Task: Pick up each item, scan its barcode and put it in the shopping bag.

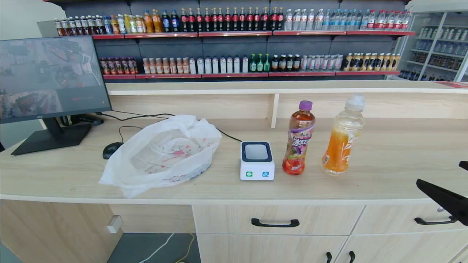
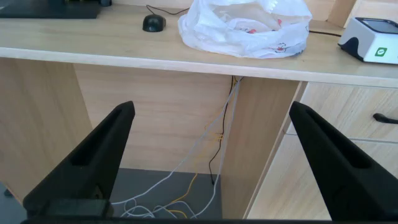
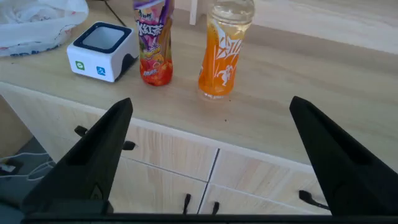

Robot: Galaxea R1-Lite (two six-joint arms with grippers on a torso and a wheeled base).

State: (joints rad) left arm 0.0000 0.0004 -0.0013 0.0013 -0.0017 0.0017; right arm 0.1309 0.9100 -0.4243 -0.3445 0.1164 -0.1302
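Two bottles stand upright on the counter (image 1: 384,164), right of centre in the head frame. One is the red bottle (image 1: 299,140) with a purple cap. Just to its right, not touching it, is the orange bottle (image 1: 342,137) with a white cap. The scanner (image 1: 256,160) sits at the centre of the frame, just left of the red bottle, with its window facing up. The bag (image 1: 164,153) lies crumpled left of centre, near the scanner but apart from it. A mouse (image 1: 111,149) lies by the bag's left edge, and a monitor (image 1: 51,78) stands in the upper left.

My right gripper (image 3: 208,155) is spread wide and holds nothing. One finger (image 1: 442,197) shows in the lower right corner of the head frame, in front of the counter's edge and over the drawers (image 1: 278,219). It is well to the right of the orange bottle and lower than it. From my right wrist, both bottles stand beyond the fingers. The orange bottle is nearly in line with the gap between them, and the red bottle and the scanner are off to one side. I touch neither bottle.

My left gripper (image 2: 211,168) is also spread wide and empty. It hangs below the countertop, facing the open space under it where cables (image 2: 214,146) hang down. The bag lies on the counter above and beyond this gripper, well apart from it
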